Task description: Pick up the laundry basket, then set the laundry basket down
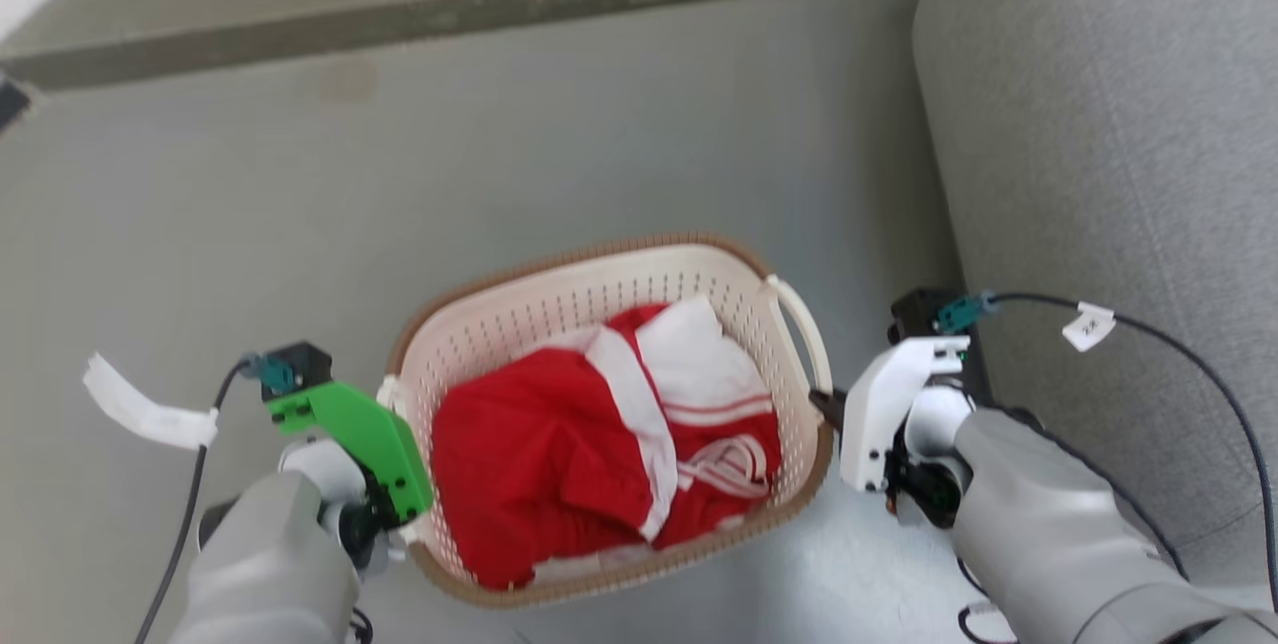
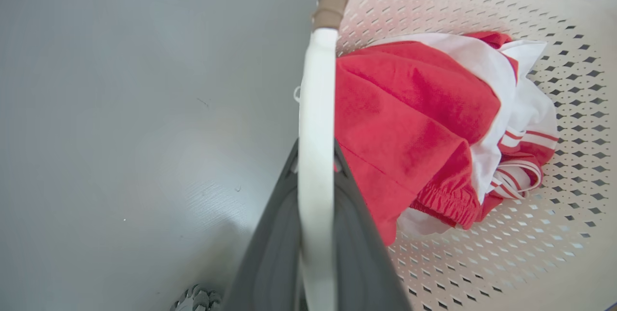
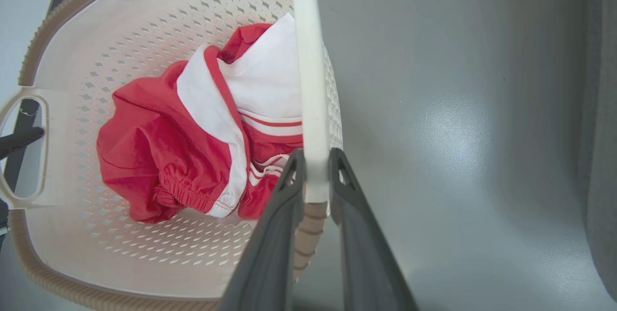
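- Well, the laundry basket (image 1: 559, 310) is between the two arms over the grey floor (image 1: 599, 125), just beside a grey sofa (image 1: 1098, 125); whether it touches the floor I cannot tell
- The left gripper (image 2: 315, 154) is clamped on the basket's left handle (image 2: 315, 99), one dark finger on each side of the white bar
- The right gripper (image 3: 315, 159) pinches the right handle (image 3: 306, 84) the same way, near its lower end by the brown rim (image 3: 307, 234)
- Red and white clothes (image 1: 559, 444) lie bunched inside
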